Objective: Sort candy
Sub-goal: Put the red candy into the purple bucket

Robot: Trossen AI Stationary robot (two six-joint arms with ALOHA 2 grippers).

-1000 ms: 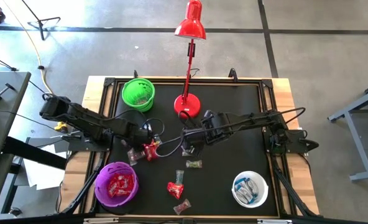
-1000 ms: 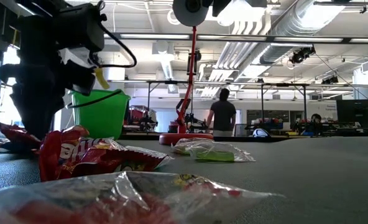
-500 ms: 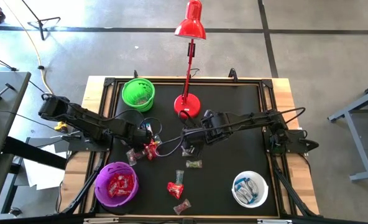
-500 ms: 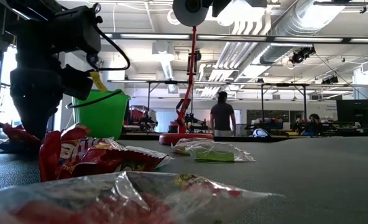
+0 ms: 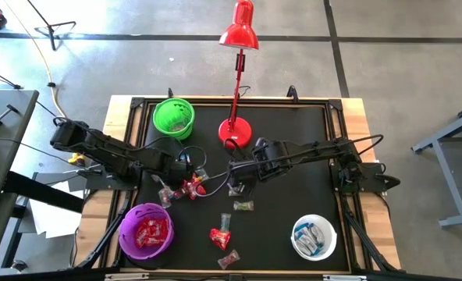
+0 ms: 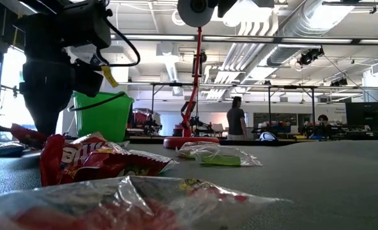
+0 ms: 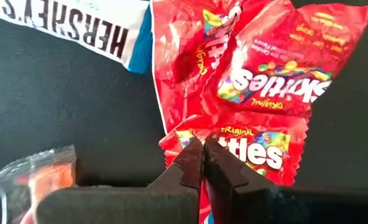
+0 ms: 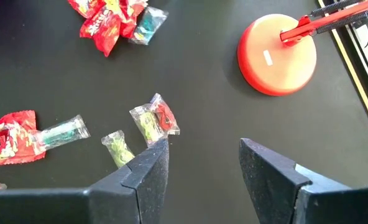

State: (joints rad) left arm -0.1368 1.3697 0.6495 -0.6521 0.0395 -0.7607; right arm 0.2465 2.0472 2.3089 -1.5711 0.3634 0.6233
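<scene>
While the left gripper (image 7: 202,149) pinches together on the edge of a red candy packet (image 7: 258,152) lying on the black mat (image 5: 293,156) near the purple bowl (image 5: 146,232), the right gripper (image 8: 202,158) hangs over mid-table, fingers spread, above loose greenish candies (image 8: 148,122).

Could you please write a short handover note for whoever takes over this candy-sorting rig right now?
Left end effector: shut on a red Skittles packet, in the loose cluster at table centre-left.
Right end effector: open, holding nothing, hovering mid-table near the red desk lamp's round base.
Done: red packets lie in the purple plastic bowl, blue-and-white bars in the white bowl; the green bowl has something in it, contents unclear.
Left: the clear greenish sweets near the right end effector, red packets near the front edge, and a blue-and-white Hershey's bar by the left cluster.
</scene>
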